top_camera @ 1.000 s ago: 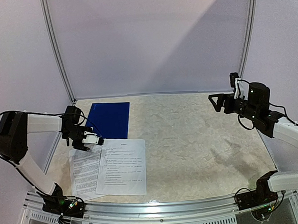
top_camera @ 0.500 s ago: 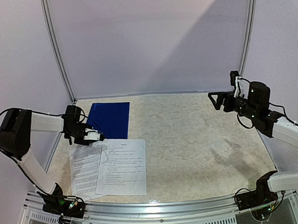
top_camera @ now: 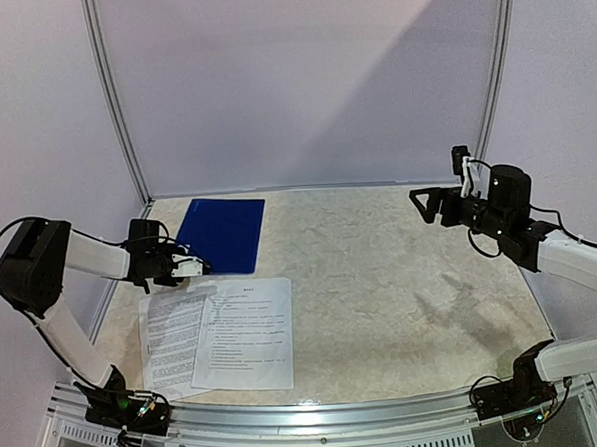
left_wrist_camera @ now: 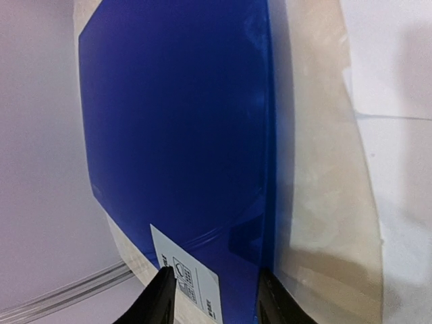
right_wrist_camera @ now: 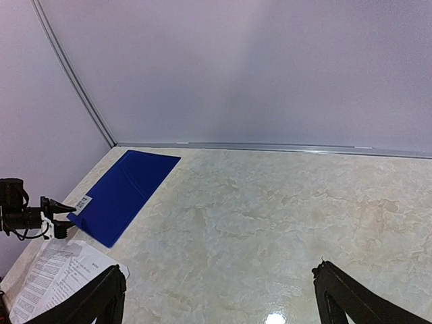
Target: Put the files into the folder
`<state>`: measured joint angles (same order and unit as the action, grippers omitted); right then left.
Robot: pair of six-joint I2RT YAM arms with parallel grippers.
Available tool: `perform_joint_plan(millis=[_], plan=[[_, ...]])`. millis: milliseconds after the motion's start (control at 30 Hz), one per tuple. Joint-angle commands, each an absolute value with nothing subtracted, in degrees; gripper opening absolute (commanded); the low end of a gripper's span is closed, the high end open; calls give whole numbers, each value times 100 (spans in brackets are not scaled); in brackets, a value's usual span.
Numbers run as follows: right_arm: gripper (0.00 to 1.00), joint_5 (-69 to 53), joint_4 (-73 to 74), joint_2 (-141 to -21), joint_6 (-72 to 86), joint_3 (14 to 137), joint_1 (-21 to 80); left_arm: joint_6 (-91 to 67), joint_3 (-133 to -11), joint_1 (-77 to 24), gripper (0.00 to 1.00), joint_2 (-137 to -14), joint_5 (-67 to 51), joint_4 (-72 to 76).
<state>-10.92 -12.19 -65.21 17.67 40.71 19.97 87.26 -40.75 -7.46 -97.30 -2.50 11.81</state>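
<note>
- Folder (top_camera: 222, 234): dark blue, glossy, closed, lying flat at the far left of the tabletop (top_camera: 382, 279), near the left rail.
- Label (left_wrist_camera: 187, 281): small and white, on the folder's cover at its near left corner.
- Files (top_camera: 224, 333): two white sheets with dense black print, lying flat at the near left of the tabletop. They overlap, and the right-hand sheet lies on top. Their far edge sits just beside the folder's near edge, with a thin strip of bare tabletop between them.
- Left hand (top_camera: 191, 270): low at the folder's near left corner, fingers (left_wrist_camera: 156, 305) spread. In the wrist view the labelled corner shows between them. Whether they touch the cover cannot be told.
- Right hand (top_camera: 421, 205): raised above the far right of the tabletop, fingers spread wide, holding nothing, well apart from the folder and the files.
</note>
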Motion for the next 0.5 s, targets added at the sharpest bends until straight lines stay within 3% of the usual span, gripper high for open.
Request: perform_joint_plan(millis=[0,200,300,367,433,467], plan=[[99,-1210,-1395,-6630,1809,4224,2057,9038,-3773,-781,42,-10120,-101,2866],[99,-1286,-1447,-6670,1831,4249,2095,9271,-3486,-824,35,-10695,-18,4366],[99,-1280,-1450,-6686,1854,4254,2110,9130,-3602,-957,33,-10989,574,4584],[99,-1264,-1423,-6679,1863,4265,2125,9030,-3666,-1009,24,-11084,729,4592],[99,-1205,-1326,-6671,1884,4299,2134,8805,-3676,-1027,0,-11050,713,4637],[99,-1128,-1249,-6674,1901,4324,2145,8646,-3716,-1053,0,-10999,745,4596]])
